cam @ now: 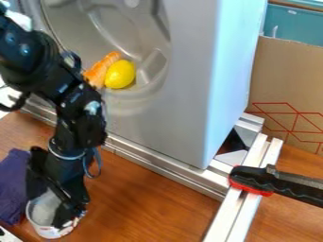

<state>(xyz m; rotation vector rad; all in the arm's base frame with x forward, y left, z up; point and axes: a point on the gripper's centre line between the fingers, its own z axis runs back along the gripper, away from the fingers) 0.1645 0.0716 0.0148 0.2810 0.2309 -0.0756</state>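
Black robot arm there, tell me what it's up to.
The arm has its gripper down at the rim of a small light-colored can on the wooden surface; whether it has hold of the can is hard to tell. A purple cloth lies beside the can. A yellow lemon-like item and an orange one sit in the gray unit's round hollow.

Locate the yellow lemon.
In the camera view, the yellow lemon sits left of center toward the top, inside the gray drum, just right of the orange item.

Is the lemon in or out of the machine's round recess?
In: the lemon sits low inside the gray recess, beside an orange item.
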